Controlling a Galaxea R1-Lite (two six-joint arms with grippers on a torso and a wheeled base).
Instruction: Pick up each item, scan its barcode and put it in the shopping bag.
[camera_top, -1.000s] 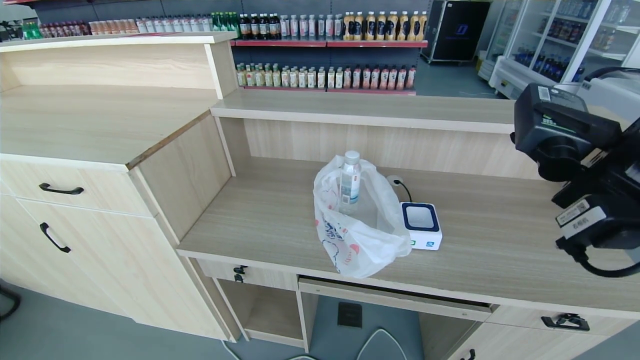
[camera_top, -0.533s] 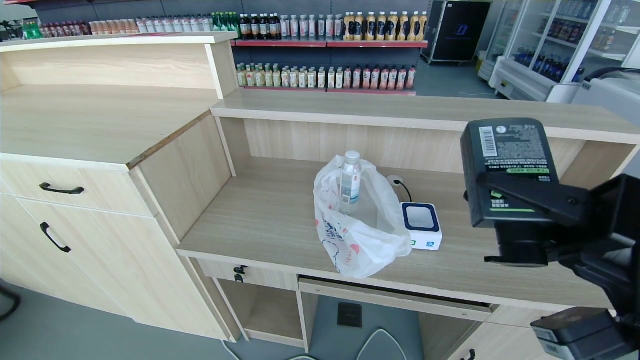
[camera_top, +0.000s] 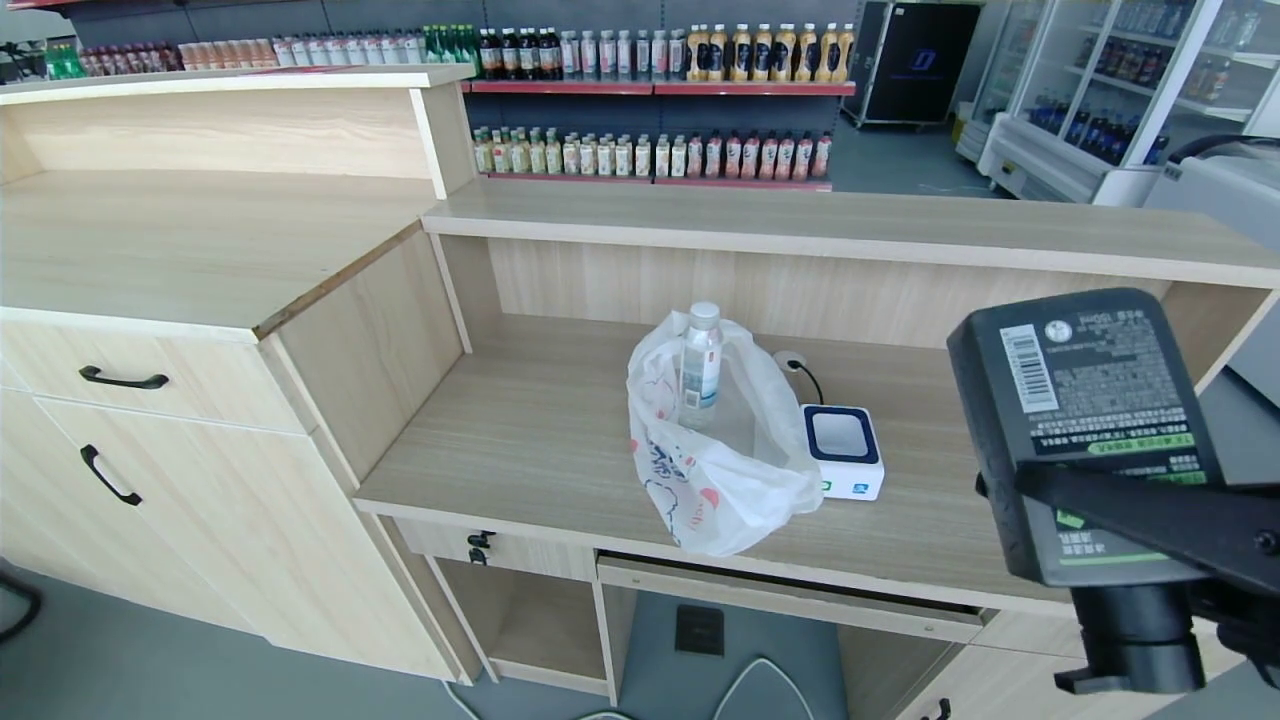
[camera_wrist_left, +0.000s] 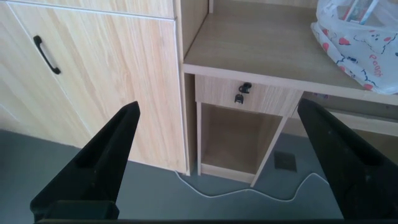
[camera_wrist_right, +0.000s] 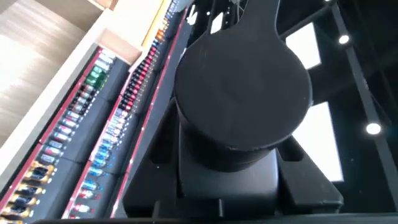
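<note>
My right gripper (camera_top: 1060, 495) is shut on a black flat-sided bottle (camera_top: 1085, 430), held in the air at the right, in front of the counter's edge. Its label with a white barcode (camera_top: 1028, 367) faces the head camera. The right wrist view looks along the bottle's round black end (camera_wrist_right: 242, 93). A white plastic shopping bag (camera_top: 705, 470) stands open on the counter with a clear water bottle (camera_top: 700, 365) upright inside. The white scanner (camera_top: 843, 450) sits right beside the bag. My left gripper (camera_wrist_left: 217, 106) hangs open and empty above counter height, left of the bag (camera_wrist_left: 357, 31).
The wooden counter (camera_top: 540, 440) has a raised back ledge (camera_top: 800, 215) and a taller cabinet block (camera_top: 200, 240) on the left. A cable (camera_top: 812, 378) runs from the scanner to the back wall. Drawers and an open kneehole (camera_wrist_left: 239, 140) lie under the counter.
My right arm has swung the black bottle down and toward the camera, turning its barcode label to face the head view. The bag, water bottle and scanner have stayed put.
</note>
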